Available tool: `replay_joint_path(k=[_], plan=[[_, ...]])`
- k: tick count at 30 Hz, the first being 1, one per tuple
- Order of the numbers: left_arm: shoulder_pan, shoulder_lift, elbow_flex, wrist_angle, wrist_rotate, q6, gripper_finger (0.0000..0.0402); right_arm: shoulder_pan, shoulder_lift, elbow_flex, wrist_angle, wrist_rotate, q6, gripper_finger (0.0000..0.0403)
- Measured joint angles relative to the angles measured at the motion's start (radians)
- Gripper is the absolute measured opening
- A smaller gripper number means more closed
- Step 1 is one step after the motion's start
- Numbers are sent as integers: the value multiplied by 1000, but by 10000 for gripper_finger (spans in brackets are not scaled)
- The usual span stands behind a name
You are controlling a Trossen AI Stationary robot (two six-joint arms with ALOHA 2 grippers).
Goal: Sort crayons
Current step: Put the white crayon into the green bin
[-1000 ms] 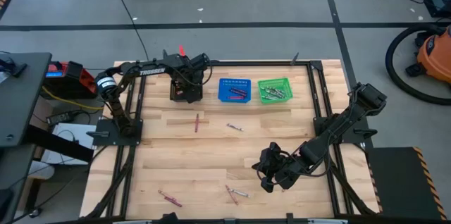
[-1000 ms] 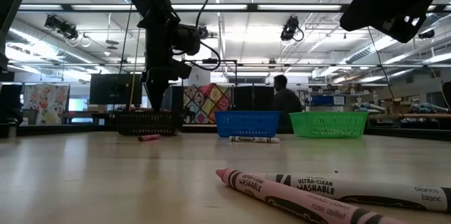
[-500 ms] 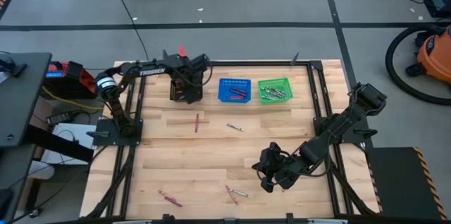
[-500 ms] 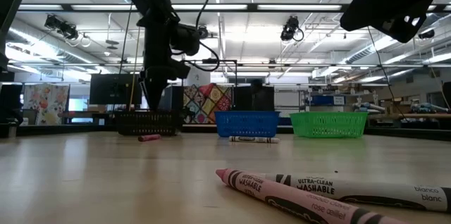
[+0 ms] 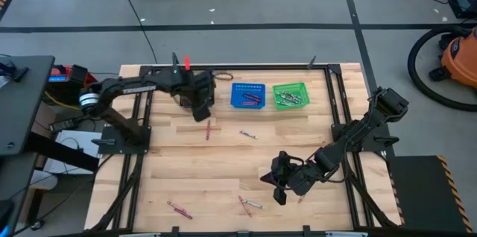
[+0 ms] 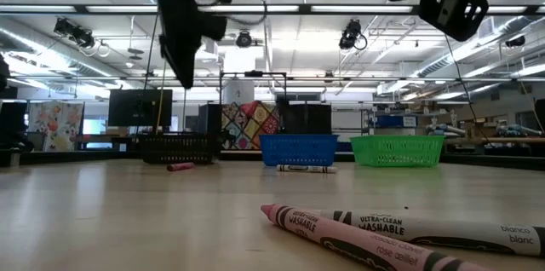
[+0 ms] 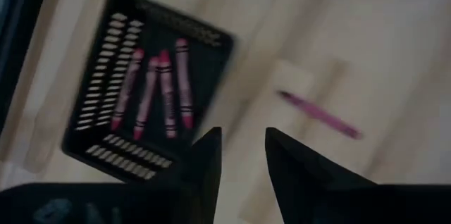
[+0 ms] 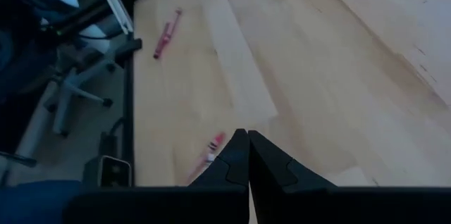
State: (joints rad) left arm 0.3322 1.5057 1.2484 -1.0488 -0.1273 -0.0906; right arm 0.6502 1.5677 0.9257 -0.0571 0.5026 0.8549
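My left gripper [image 5: 202, 112] [image 7: 243, 157] hangs open and empty above the table, just on the near side of the black basket [image 7: 106, 83] [image 6: 177, 147]. Several red and pink crayons [image 7: 158, 94] lie in that basket. A magenta crayon [image 5: 209, 129] [image 7: 320, 115] lies on the table close by. My right gripper [image 5: 279, 189] [image 8: 246, 146] is shut on nothing, raised over the near right of the table. A red and a pale crayon [image 5: 249, 205] [image 8: 210, 148] lie below and beyond it. Other crayons [image 5: 248, 134] [image 5: 179, 209] lie loose on the table.
A blue basket [image 5: 247, 95] and a green basket [image 5: 290, 95], each holding crayons, stand at the far edge, right of the black one. A pink and a white crayon [image 6: 358, 233] lie close to the low camera. A black frame [image 5: 339, 118] borders the table.
My left gripper has risen from over the black basket and swung toward the table's near edge, and is still moving, now just outside the basket. My right gripper has turned a little in place.
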Motion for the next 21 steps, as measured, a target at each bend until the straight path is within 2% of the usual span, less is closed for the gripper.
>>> replay_joint_path(k=[6,10,14,21], plan=[[-188,-82,0,-34,2,-165,121,-2,0,0,21,-27,53,7],[-325,-94,0,-65,2,-271,121,-6,0,0,56,-58,77,7],[-453,-91,0,-63,2,-370,121,-8,0,14,115,-63,45,7],[-642,-93,0,-43,-47,-525,121,-8,0,117,106,-71,-41,7]])
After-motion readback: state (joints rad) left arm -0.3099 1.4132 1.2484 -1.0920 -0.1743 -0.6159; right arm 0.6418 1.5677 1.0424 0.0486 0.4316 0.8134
